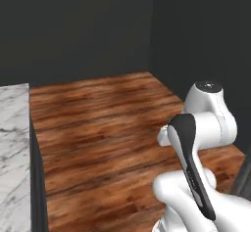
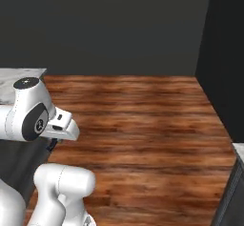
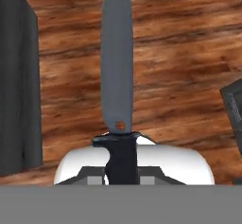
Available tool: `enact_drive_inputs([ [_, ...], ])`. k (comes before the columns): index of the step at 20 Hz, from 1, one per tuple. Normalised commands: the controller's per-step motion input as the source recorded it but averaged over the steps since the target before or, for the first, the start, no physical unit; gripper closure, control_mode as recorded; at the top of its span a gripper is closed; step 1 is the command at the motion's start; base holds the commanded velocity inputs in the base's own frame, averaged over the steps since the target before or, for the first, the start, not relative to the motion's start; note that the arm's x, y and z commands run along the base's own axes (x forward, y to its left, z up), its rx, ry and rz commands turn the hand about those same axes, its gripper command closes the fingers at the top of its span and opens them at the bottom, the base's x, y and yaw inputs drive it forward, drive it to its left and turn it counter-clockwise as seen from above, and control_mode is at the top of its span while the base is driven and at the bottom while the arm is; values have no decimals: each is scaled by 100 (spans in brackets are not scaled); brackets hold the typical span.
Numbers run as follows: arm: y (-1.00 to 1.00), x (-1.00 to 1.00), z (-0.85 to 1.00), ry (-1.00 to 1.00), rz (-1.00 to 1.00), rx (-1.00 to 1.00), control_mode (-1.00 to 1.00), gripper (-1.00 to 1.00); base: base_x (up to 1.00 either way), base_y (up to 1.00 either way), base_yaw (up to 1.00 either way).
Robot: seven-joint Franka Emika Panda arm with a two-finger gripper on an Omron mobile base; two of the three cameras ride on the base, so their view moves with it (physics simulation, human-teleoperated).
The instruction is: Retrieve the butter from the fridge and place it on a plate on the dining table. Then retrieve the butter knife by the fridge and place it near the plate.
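Observation:
In the hand view the butter knife (image 3: 116, 67) stands straight up from my gripper (image 3: 122, 171). Its long grey blade points away over the wooden floor, and its near-black handle (image 3: 122, 154) sits between the fingers. The gripper is shut on that handle. In the base views my arm is folded back low over the floor, with the white wrist (image 2: 59, 124) pointing right. The butter and the plate are out of view.
A white-and-grey marble top (image 1: 12, 152) with a dark side runs along the left, its far corner (image 2: 19, 72) behind my arm. Dark walls (image 1: 73, 25) close the back and right. Brown wooden floor (image 2: 143, 120) lies open between. A dark panel edge (image 3: 234, 109) shows at the right.

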Motion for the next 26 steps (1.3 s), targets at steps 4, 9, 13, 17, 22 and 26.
enact_drive_inputs([
  [4,0,0,0,0,0,0,100,100,100,-31,46],
  [9,0,0,0,0,0,0,100,100,100,-12,33],
  [13,0,0,0,0,0,0,100,100,100,-27,12],
  [17,0,0,0,0,0,0,100,100,100,-44,5],
  [22,0,0,0,0,0,0,100,100,100,-26,6],
  [26,0,0,0,0,0,0,100,100,100,-25,7],
])
